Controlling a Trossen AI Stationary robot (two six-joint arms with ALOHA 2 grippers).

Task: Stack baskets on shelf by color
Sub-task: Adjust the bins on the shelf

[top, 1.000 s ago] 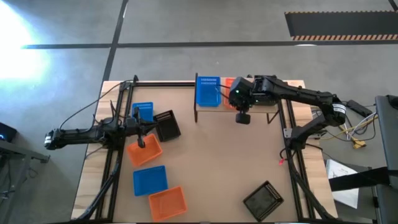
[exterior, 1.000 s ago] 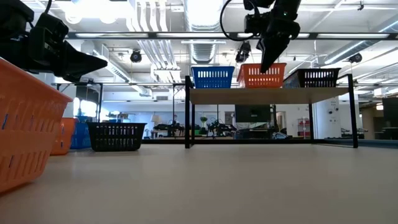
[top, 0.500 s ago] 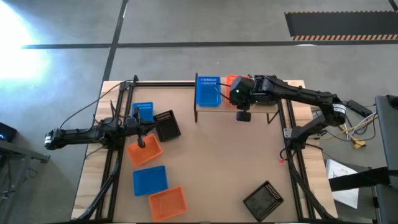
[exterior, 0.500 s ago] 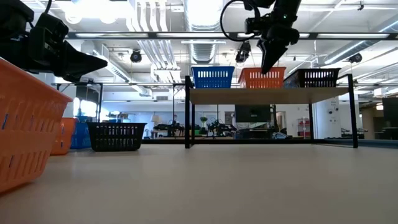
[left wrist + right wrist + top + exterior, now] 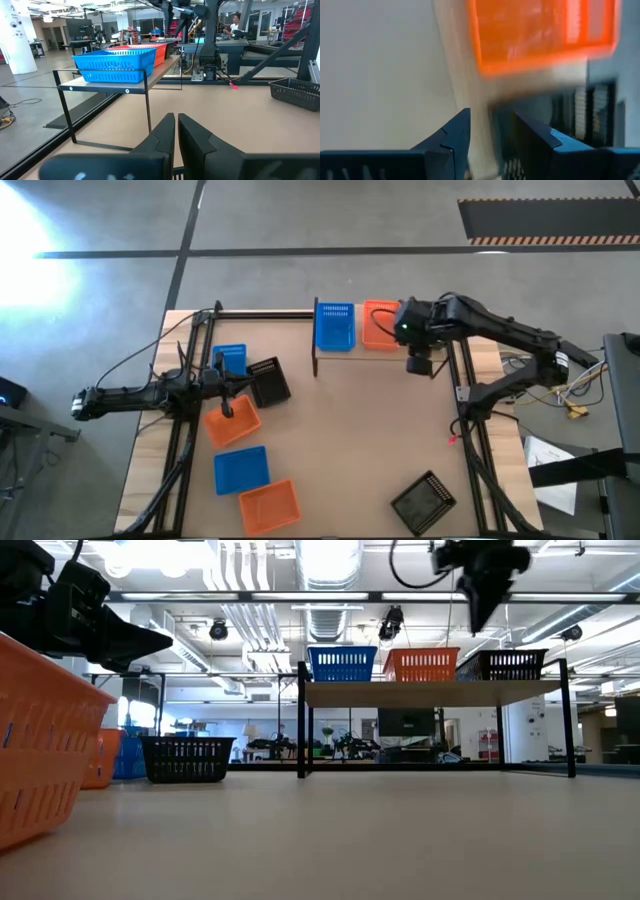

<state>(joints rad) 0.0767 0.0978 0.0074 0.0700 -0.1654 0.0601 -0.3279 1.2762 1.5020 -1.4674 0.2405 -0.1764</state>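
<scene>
Strong glare whitens the floor (image 5: 40, 215) at the high view's upper left. Ceiling lights (image 5: 325, 555) blow out in the low view. The right wrist view is heavily smeared, its orange basket (image 5: 542, 32) blurred.

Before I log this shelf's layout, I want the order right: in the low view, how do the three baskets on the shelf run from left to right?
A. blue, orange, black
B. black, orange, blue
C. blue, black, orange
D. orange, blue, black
A: in the low view the blue basket stands at the left of the shelf, the orange basket in the middle and the black basket at the right.
</scene>
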